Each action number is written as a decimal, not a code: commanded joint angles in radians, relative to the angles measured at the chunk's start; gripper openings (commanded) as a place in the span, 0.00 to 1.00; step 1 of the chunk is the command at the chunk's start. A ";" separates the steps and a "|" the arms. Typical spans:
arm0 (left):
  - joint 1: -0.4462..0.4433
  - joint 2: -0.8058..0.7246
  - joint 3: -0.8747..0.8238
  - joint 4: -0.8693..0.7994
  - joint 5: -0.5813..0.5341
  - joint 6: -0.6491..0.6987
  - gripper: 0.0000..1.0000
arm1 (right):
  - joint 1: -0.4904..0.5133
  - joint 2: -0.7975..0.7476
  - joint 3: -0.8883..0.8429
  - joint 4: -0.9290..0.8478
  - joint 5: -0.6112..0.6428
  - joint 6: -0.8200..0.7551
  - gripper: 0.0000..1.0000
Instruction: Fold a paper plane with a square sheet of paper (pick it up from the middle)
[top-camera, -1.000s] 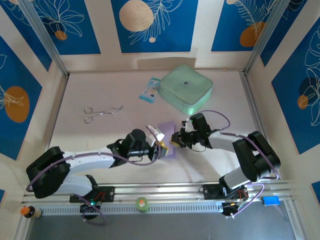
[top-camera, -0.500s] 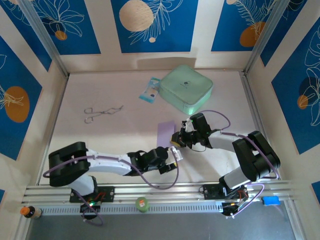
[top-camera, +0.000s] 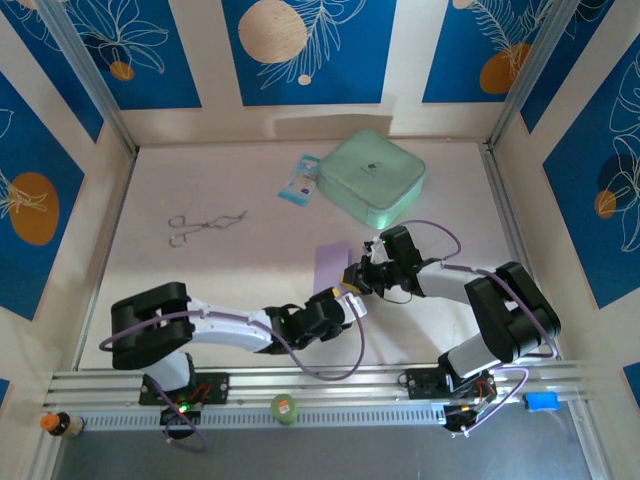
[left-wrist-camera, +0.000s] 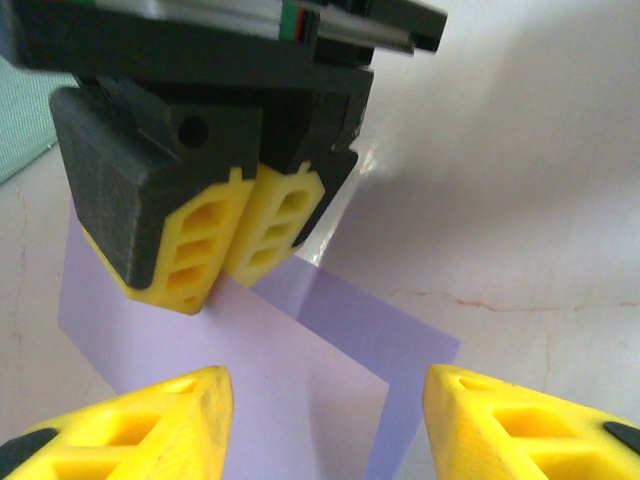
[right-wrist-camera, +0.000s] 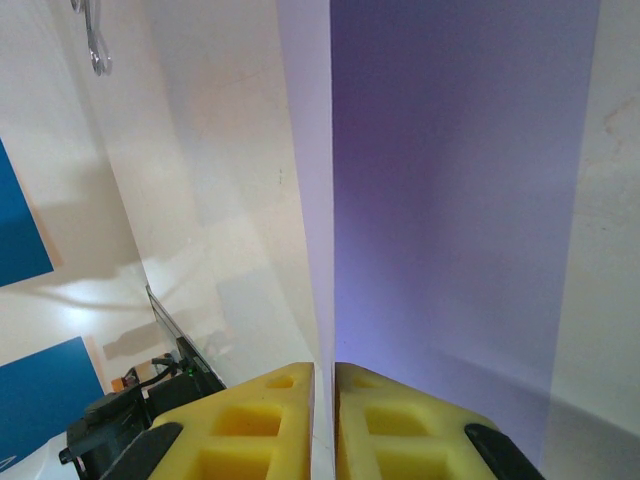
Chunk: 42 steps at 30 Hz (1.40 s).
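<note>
The square sheet of paper (top-camera: 330, 263), pale lavender, lies near the table's middle, in front of the right arm. In the left wrist view the paper (left-wrist-camera: 250, 350) shows two layers, a lighter flap over a darker one. My right gripper (top-camera: 353, 276) is shut on the sheet's right edge. In its own view the paper (right-wrist-camera: 450, 200) runs between the closed yellow fingers of the right gripper (right-wrist-camera: 323, 420). My left gripper (top-camera: 349, 300) stands open at the sheet's near side. The jaws of the left gripper (left-wrist-camera: 325, 425) straddle the paper without touching it and face the right gripper (left-wrist-camera: 240, 240).
A mint-green case (top-camera: 372, 178) and a blue-white packet (top-camera: 300, 180) lie at the back. Metal tongs (top-camera: 203, 226) rest at the left. A green object (top-camera: 285, 407) and a small bottle (top-camera: 60, 424) sit on the front rail.
My left arm turned and came lower at the sheet's near edge, jaws opening wider. The right gripper kept its hold and stayed put.
</note>
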 joint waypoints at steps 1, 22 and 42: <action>-0.010 0.021 0.027 -0.028 -0.040 -0.001 0.52 | -0.007 0.002 0.005 -0.007 -0.026 0.004 0.13; -0.011 0.012 0.026 -0.016 -0.046 -0.050 0.21 | -0.007 -0.005 -0.001 -0.004 -0.025 0.004 0.13; 0.173 -0.094 0.015 -0.051 0.495 -0.297 0.00 | -0.064 -0.262 -0.066 -0.209 0.103 -0.043 0.26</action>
